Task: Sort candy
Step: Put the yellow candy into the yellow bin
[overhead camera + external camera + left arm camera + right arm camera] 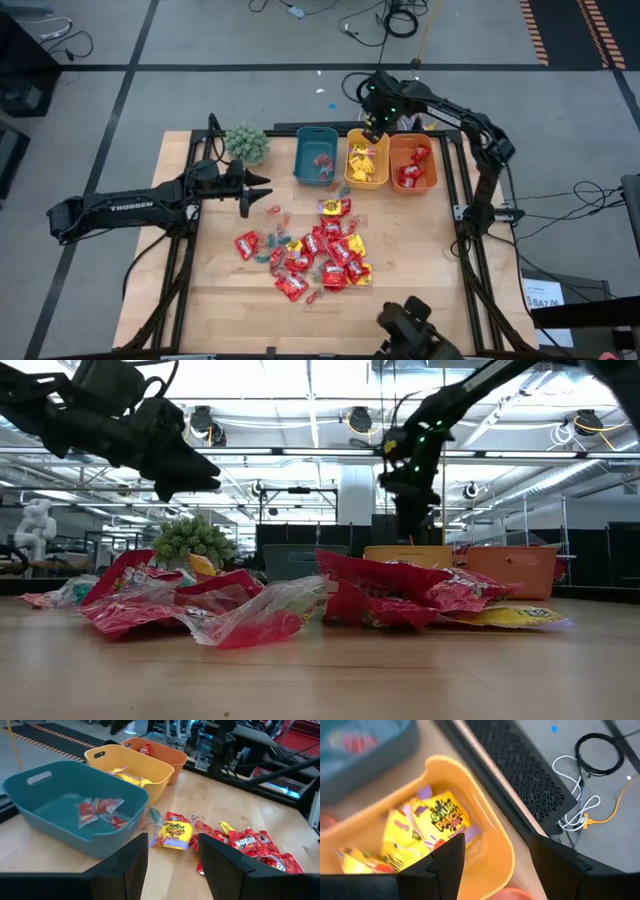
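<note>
Right gripper (495,857) hung over yellow bin (490,835), jaws open, empty; candy (315,255) lay well apart. Left gripper (172,852) open, empty, near teal bin (30,805).

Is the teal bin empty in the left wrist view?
No, the teal bin already holds a few small wrapped candies with red in them, lying on its floor.

A wooden table (400,290) carries three bins side by side along its far edge: teal bin (316,156), yellow bin (366,162), orange bin (413,164). A green spiky plant (246,143) stands beside the teal bin. Loose candy (315,255), mostly red packets, lies heaped mid-table, nearer the bins than the front edge
</note>
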Motion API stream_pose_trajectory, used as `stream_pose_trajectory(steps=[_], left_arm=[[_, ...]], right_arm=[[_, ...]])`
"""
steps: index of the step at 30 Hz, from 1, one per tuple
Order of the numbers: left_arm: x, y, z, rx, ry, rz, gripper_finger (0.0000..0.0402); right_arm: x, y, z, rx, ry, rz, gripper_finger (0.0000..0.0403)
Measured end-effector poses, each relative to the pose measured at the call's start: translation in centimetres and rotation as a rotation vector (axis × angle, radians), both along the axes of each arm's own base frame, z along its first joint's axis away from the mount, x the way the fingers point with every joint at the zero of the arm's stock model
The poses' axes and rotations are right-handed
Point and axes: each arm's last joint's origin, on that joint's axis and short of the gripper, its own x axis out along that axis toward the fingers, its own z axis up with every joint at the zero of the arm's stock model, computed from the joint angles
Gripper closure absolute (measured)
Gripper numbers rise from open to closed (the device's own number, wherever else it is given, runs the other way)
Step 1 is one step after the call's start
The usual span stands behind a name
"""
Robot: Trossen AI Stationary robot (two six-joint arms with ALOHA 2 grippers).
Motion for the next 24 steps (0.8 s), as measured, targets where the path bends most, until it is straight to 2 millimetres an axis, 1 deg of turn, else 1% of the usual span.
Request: stream_pose_trajectory(steps=[3, 6, 18, 21, 24], left_arm=[[0.0, 0.1, 0.0, -0.002, 0.0, 0.009, 0.022], [-0.1, 0.1, 0.0, -0.003, 0.0, 0.009, 0.022], [-0.1, 0.1, 0.0, -0.029, -0.003, 0.016, 0.022], [0.0, 0.1, 0.0, -0.029, -0.004, 0.015, 0.022], [0.0, 0.1, 0.0, -0.029, -0.004, 0.015, 0.022]], right_arm=[[0.9, -0.9, -1.0, 0.029, 0.071, 0.086, 0.0193], [1.5, -1.6, -1.6, 0.026, 0.098, 0.143, 0.0193], [2.1, -2.2, -3.7, 0.018, 0.172, 0.304, 0.0196], [2.2, -2.4, -4.2, 0.013, 0.194, 0.333, 0.0218], [2.3, -2.5, -5.0, 0.027, 0.22, 0.373, 0.0261]])
